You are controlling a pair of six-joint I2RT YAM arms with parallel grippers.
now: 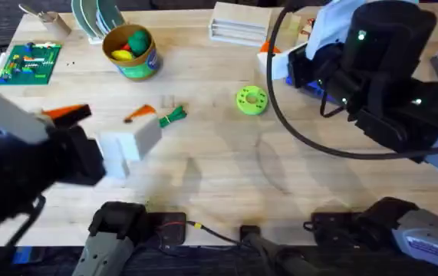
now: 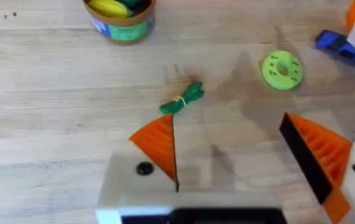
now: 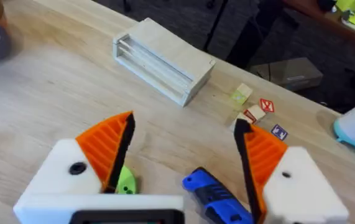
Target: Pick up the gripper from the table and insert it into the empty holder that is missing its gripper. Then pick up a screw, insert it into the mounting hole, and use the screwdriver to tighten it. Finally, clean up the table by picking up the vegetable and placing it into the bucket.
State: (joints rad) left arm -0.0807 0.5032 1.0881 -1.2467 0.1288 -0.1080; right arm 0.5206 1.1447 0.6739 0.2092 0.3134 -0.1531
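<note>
- The left gripper (image 2: 233, 162) was seen raised over the near left part of the wooden table (image 1: 203, 161); its jaws were held wide apart, with nothing between the orange pads (image 2: 155, 143).
- The vegetable (image 1: 174, 115) was found lying flat on the table just beyond that gripper, near the middle; one of that gripper's own orange pads was seen just beside it.
- The bucket (image 1: 132, 52) was seen upright at the far left-centre, with yellow and green toys inside it; a lime green disc (image 1: 251, 100) lay well apart from it, to the right.
- The right gripper (image 3: 183, 152) was seen at the far right; its jaws were spread, and the blue screwdriver (image 3: 217, 198) lay between them, apparently ungrasped.
- A pale box (image 3: 163, 61) was seen beyond it.
</note>
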